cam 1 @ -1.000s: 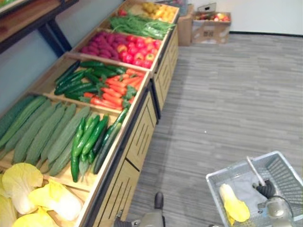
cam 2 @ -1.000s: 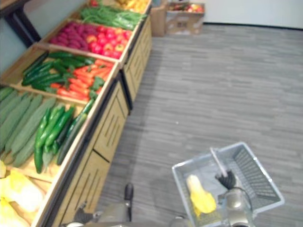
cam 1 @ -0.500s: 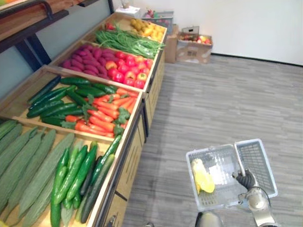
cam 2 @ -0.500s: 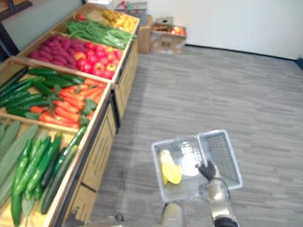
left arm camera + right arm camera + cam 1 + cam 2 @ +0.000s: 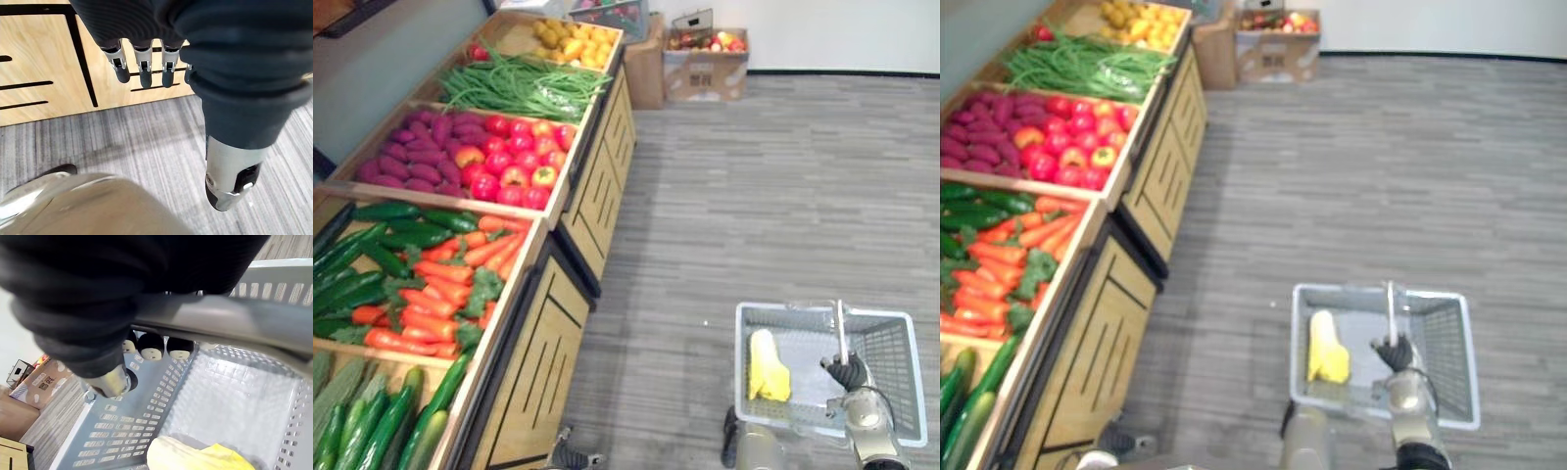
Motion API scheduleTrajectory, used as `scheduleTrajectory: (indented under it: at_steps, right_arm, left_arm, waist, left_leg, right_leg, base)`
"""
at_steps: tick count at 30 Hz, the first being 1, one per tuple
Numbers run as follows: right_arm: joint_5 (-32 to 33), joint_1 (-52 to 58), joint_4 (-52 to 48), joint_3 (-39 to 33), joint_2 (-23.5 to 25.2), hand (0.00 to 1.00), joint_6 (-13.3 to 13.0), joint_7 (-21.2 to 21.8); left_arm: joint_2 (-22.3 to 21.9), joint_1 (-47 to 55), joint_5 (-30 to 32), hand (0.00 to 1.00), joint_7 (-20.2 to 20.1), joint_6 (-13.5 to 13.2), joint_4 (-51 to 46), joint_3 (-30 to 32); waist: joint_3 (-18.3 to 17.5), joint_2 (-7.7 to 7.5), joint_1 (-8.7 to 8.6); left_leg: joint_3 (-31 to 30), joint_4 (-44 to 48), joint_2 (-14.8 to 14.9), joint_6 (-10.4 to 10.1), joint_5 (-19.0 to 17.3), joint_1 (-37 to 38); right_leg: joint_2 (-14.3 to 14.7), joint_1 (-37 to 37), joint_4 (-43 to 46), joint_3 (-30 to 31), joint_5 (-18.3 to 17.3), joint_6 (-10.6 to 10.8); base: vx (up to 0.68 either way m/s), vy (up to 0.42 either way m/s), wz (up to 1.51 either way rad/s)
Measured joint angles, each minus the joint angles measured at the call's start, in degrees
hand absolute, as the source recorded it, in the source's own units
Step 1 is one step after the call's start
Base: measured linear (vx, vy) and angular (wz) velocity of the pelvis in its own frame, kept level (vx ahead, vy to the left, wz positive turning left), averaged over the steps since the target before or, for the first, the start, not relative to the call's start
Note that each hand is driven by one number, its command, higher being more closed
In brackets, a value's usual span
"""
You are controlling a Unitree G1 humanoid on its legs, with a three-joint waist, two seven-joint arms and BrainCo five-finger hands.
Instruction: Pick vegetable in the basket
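On the stand (image 5: 533, 333), carrots (image 5: 431, 294) and cucumbers (image 5: 386, 240) share a compartment at its near end, their long axes mostly pointing toward the aisle edge; the nearest bin is cut off. The left hand (image 5: 141, 61) hangs empty with slack, straight fingers before the stand's wooden front, so it is likely the nearer one, with the produce above it. A yellow leafy vegetable (image 5: 766, 367), its kind unclear, lies along the left wall of the basket (image 5: 896, 357), and the right hand (image 5: 849, 373) is curled round its handle (image 5: 839, 328)

The camera has been swung further along the stall (image 5: 533, 343); the basket (image 5: 783, 309), held by the right hand (image 5: 848, 373), has been turned squarer.
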Motion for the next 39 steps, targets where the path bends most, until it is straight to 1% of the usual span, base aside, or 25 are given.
scheduleTrajectory:
  at_steps: [1,3,4,6,8,10,11,12,13,14,15,16,18,19,20,23,25,28,29,31,33,35,36,38,39]
  right_arm:
    - [0.01,0.98,0.03,1.86,-0.71,1.0,0.02,0.04]
    - [0.0,1.46,0.18,3.86,-1.69,1.0,0.02,0.09]
    - [-0.02,1.55,0.21,4.71,-2.16,1.0,0.01,0.1]
    - [-0.01,1.4,0.22,5.27,-2.85,1.0,-0.12,0.13]
    - [-0.01,1.42,0.26,5.27,-3.19,1.0,-0.22,0.19]
    - [-0.09,1.96,0.27,5.23,-3.23,1.0,-0.2,0.34]
    - [-0.09,2.01,0.28,5.2,-3.22,1.0,-0.21,0.34]
    - [-0.07,3.23,0.28,5.01,-3.22,1.0,-0.16,0.33]
    - [-0.06,4.1,0.4,4.85,-2.95,1.0,0.08,0.34]
    - [-0.07,4.06,0.65,4.89,-2.37,1.0,0.28,0.35]
    - [-0.08,4.03,0.53,5.59,-1.76,1.0,0.16,0.35]
    - [-0.12,3.71,0.27,5.74,-1.78,1.0,0.17,0.36]
    - [-0.2,3.31,0.27,5.75,-1.83,1.0,0.16,0.35]
    - [-0.27,2.98,0.29,5.82,-1.61,1.0,0.15,0.34]
    - [-0.32,2.89,0.37,6.51,-1.15,1.0,0.1,0.33]
    - [-0.49,3.06,0.99,7.75,-0.23,1.0,-0.74,0.21]
    - [-0.25,2.96,0.96,6.83,-0.17,1.0,-1.14,-0.11]
    - [-0.1,3.68,1.75,3.06,-0.27,1.0,-1.26,-0.18]
    - [-0.08,4.33,1.81,2.39,-0.3,1.0,-1.26,-0.18]
    - [-0.04,5.72,2.03,-0.35,-0.15,1.0,-0.96,-0.13]
    - [-0.04,6.5,2.04,-1.23,0.82,1.0,-0.66,-0.1]
    - [-0.05,8.37,1.74,-1.36,2.44,1.0,-0.62,-0.07]
    - [0.0,9.65,2.17,-2.91,3.62,1.0,-0.07,-0.09]
    - [-0.09,9.85,1.91,-4.3,3.32,1.0,0.71,-0.05]
    - [-0.11,9.76,1.92,-4.04,2.94,1.0,0.8,0.08]
  left_arm:
    - [0.04,0.07,-0.6,0.0,0.31,-0.01,-0.23,0.09]
    - [0.03,0.05,-1.24,0.0,0.45,-0.15,-0.27,-0.09]
    - [0.1,0.08,-1.25,0.0,0.49,-0.17,-0.6,-0.12]
    - [-0.06,0.16,-1.26,0.0,0.51,-0.17,-1.42,-0.17]
    - [-0.07,0.04,-1.25,0.0,0.53,-0.21,-2.23,-0.17]
    - [-0.11,0.06,-1.15,0.0,0.56,-0.04,-2.21,-0.23]
    - [-0.12,0.1,-1.14,0.0,0.54,-0.03,-2.21,-0.26]
    - [-0.37,0.7,-1.03,0.0,0.49,0.02,-2.0,-0.99]
    - [-0.52,1.16,-0.92,0.0,0.43,0.07,-1.59,-1.27]
    - [-0.44,0.84,-0.96,0.0,0.42,0.23,-1.32,-1.04]
    - [0.42,0.55,-0.77,0.0,0.31,0.6,-1.34,-0.4]
    - [0.9,0.56,0.48,0.0,0.05,0.96,-1.16,-0.4]
    - [0.96,0.77,0.74,0.0,-0.09,1.09,-1.08,-0.22]
    - [1.2,0.96,0.75,0.0,-0.14,1.24,-1.07,-0.26]
    - [1.62,1.26,0.77,0.0,-0.14,1.28,-1.25,-0.72]
    - [1.97,1.26,0.6,0.0,-0.1,1.54,-1.75,-1.33]
    - [1.86,1.12,0.12,0.0,-0.02,2.15,-2.12,-1.28]
    - [1.02,-0.43,-0.25,0.0,0.4,2.14,-2.85,-1.27]
    - [0.8,-0.64,-1.07,0.0,0.53,2.11,-3.12,-1.28]
    - [-0.44,-1.93,-2.25,0.0,0.75,2.12,-3.48,-0.85]
    - [-0.62,-2.04,-2.24,0.0,0.86,2.09,-3.48,0.05]
    - [-0.32,-1.72,-2.24,0.0,0.89,2.05,-3.89,1.72]
    - [-0.16,-2.44,-2.24,0.0,1.14,2.33,-2.99,3.87]
    - [-2.32,-0.32,-2.29,0.0,1.82,2.16,-3.36,6.47]
    - [-2.72,0.23,-2.29,0.0,1.93,2.17,-3.36,7.15]
  waist:
    - [0.54,-0.66,0.53]
    - [0.71,-0.36,1.76]
    - [0.83,-0.55,1.81]
    - [0.86,-0.59,2.42]
    - [0.9,-0.67,3.26]
    - [0.97,-0.8,3.18]
    - [0.97,-0.78,3.14]
    - [0.81,0.21,3.04]
    - [0.58,1.05,3.36]
    - [0.49,0.68,3.48]
    - [0.36,-1.43,3.65]
    - [0.29,-2.41,3.48]
    - [0.31,-2.91,3.75]
    - [0.29,-3.17,3.76]
    - [-0.03,-3.65,3.61]
    - [-0.3,-3.96,2.19]
    - [-0.39,-3.85,1.55]
    - [-0.84,-3.16,1.22]
    - [-1.18,-3.02,1.22]
    - [-2.55,-3.51,1.65]
    - [-2.93,-3.92,2.49]
    - [-3.94,-6.18,2.84]
    - [-3.92,-7.51,3.24]
    - [-4.92,-3.63,4.59]
    - [-5.01,-3.12,4.74]
  left_leg:
    - [-1.33,9.01,0.83,1.82,8.69,-4.17]
    - [-1.25,22.57,0.26,3.12,2.78,-10.04]
    - [-1.12,26.79,-2.27,4.29,-1.52,-13.36]
    - [0.71,25.64,-6.3,5.38,-6.11,-17.28]
    - [4.54,18.48,-8.76,5.87,-8.31,-20.31]
    - [10.68,-3.63,-12.49,5.82,-7.11,-19.97]
    - [11.3,-6.11,-12.86,5.63,-6.46,-19.51]
    - [17.19,-21.49,-14.07,5.65,0.35,-17.31]
    - [19.79,-26.58,-14.08,10.19,4.9,-15.72]
    - [20.86,-26.08,-14.89,13.56,4.54,-15.67]
    - [21.87,-26.0,-16.83,14.41,2.58,-15.13]
    - [21.9,-25.68,-18.77,16.46,1.11,-14.47]
    - [21.74,-24.46,-20.52,17.13,-1.96,-12.33]
    - [21.27,-23.86,-21.48,17.15,-4.1,-10.55]
    - [19.71,-23.13,-22.47,17.52,-5.94,-8.26]
    - [12.85,-22.61,-23.07,18.83,-8.22,-2.49]
    - [7.28,-24.18,-23.18,18.85,-8.24,1.18]
    - [-4.16,-24.22,-22.64,18.61,-8.24,4.29]
    - [-6.35,-23.88,-22.48,17.93,-8.45,4.24]
    - [-15.44,-22.52,-22.54,14.56,-10.45,3.15]
    - [-21.59,-20.52,-22.5,12.24,-11.89,1.85]
    - [-25.94,-16.93,-23.52,9.26,-14.29,-0.97]
    - [-27.47,-15.09,-22.72,7.33,-15.9,-2.46]
    - [-24.8,-15.42,-16.96,4.99,-14.6,-4.63]
    - [-24.42,-15.97,-16.0,4.31,-13.7,-5.13]
  right_leg:
    - [0.69,3.71,-1.99,0.01,-1.0,-0.93]
    - [1.58,8.59,-4.1,0.08,-2.51,-2.28]
    - [1.65,11.79,-5.78,0.06,-3.16,-2.3]
    - [1.81,15.69,-8.86,0.01,-3.3,-2.15]
    - [1.85,17.77,-10.63,0.16,-3.48,-1.52]
    - [1.47,20.47,-13.56,-0.37,-4.06,0.18]
    - [1.46,20.79,-13.85,-0.52,-4.1,0.35]
    - [2.55,23.96,-16.41,-1.35,-4.47,1.59]
    - [3.86,26.07,-17.82,-1.62,-5.54,2.81]
    - [3.43,26.96,-18.0,-1.6,-6.05,2.99]
    - [1.39,26.83,-17.38,-1.37,-6.17,2.87]
    - [-0.59,26.34,-14.66,-0.86,-6.15,2.84]
    - [-3.93,23.34,-3.19,0.97,-6.28,3.51]
    - [-6.07,20.44,6.51,2.34,-4.69,6.29]
    - [-7.68,15.69,19.62,5.92,0.86,14.67]
    - [-5.85,7.21,40.19,7.63,1.19,13.57]
    - [-4.51,4.06,40.07,6.63,-1.22,9.34]
    - [-2.01,2.79,23.33,7.84,-4.05,4.85]
    - [-1.26,2.82,18.0,9.96,-4.05,4.83]
    - [0.41,2.88,1.97,24.06,-3.52,5.06]
    - [0.17,3.38,-3.84,30.11,-3.09,5.59]
    - [-2.89,5.4,-6.82,26.87,-1.2,8.22]
    - [-4.76,6.67,-6.36,20.11,0.11,10.77]
    - [-1.84,9.14,-6.54,11.07,-0.83,7.32]
    - [-1.43,9.5,-6.56,9.3,-1.04,6.94]
  base:
    - [0.4,-0.221,-0.08]
    - [0.36,-0.162,-0.12]
    - [0.32,-0.096,-0.05]
    - [0.31,-0.047,-0.12]
    - [0.28,0.016,-0.16]
    - [0.39,0.066,0.02]
    - [0.43,0.104,0.17]
    - [0.49,0.144,0.17]
    - [0.5,0.151,0.19]
    - [0.58,0.17,0.14]
    - [0.56,0.169,0.2]
    - [0.56,0.179,0.2]
    - [0.45,0.167,0.14]
    - [0.59,0.2,0.28]
    - [0.48,0.137,0.39]
    - [0.52,0.061,0.99]
    - [0.41,-0.06,1.36]
    - [0.32,-0.143,1.71]
    - [0.29,-0.212,2.13]
    - [0.26,-0.271,2.03]
    - [0.23,-0.463,1.98]
    - [0.16,-0.499,2.3]
    - [0.07,-0.417,2.1]
    - [0.05,-0.561,1.92]
    - [-0.03,-0.41,1.56]
